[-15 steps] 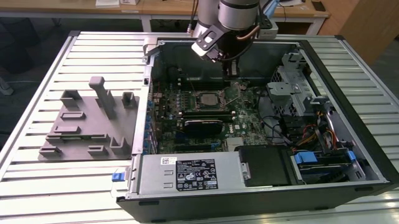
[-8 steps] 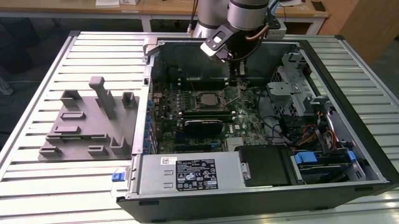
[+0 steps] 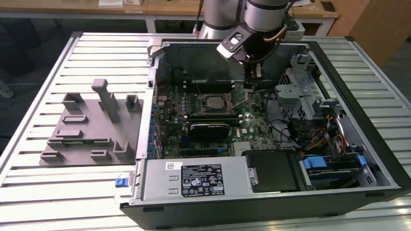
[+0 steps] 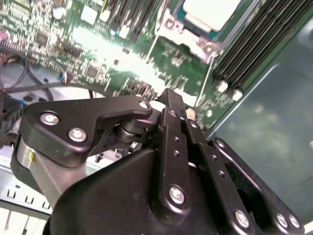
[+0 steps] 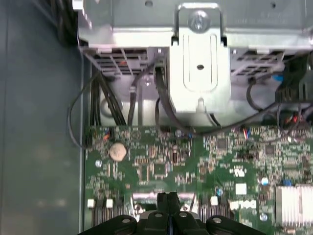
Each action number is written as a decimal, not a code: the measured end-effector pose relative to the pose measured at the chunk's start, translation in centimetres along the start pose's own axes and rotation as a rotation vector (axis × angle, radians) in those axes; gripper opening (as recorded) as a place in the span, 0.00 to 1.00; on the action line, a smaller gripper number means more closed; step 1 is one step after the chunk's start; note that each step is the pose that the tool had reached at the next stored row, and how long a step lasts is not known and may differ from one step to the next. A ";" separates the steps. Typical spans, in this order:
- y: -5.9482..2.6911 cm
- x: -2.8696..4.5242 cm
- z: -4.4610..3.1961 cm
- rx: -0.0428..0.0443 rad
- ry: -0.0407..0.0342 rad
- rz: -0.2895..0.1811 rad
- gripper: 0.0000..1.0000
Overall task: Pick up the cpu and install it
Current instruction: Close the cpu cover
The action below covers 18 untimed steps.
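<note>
Hovers with gripper (image 4: 171, 98) closed tight and empty just beside the lever (image 4: 204, 78), cpu (image 4: 210, 10) already lying in its socket (image 4: 193, 39), probably for latching.

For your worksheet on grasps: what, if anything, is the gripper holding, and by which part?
Nothing: the gripper is shut with nothing in it, over the motherboard.

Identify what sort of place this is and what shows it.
Probably a robotics lab bench for computer assembly: an open computer case sits on a slatted metal table, a robot arm reaches into it, and wooden desks stand behind.
</note>
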<state>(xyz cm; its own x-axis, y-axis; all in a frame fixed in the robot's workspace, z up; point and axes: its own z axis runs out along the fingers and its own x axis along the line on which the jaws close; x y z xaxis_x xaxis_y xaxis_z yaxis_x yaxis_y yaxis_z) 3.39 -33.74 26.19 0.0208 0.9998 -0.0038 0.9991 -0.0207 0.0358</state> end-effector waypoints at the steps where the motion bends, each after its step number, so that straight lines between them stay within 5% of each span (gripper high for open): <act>1: 0.27 0.01 0.01 0.0000 0.0000 0.000 0.11; 8: 1.83 0.05 0.07 -0.0001 0.0001 0.000 0.11; 18: 1.81 0.04 0.87 0.0001 -0.0002 0.000 0.11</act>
<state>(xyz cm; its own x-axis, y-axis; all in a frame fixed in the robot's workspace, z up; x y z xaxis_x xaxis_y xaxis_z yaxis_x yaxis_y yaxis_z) 5.23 -33.74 25.38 0.0208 0.9998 -0.0040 0.9991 -0.0206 0.0357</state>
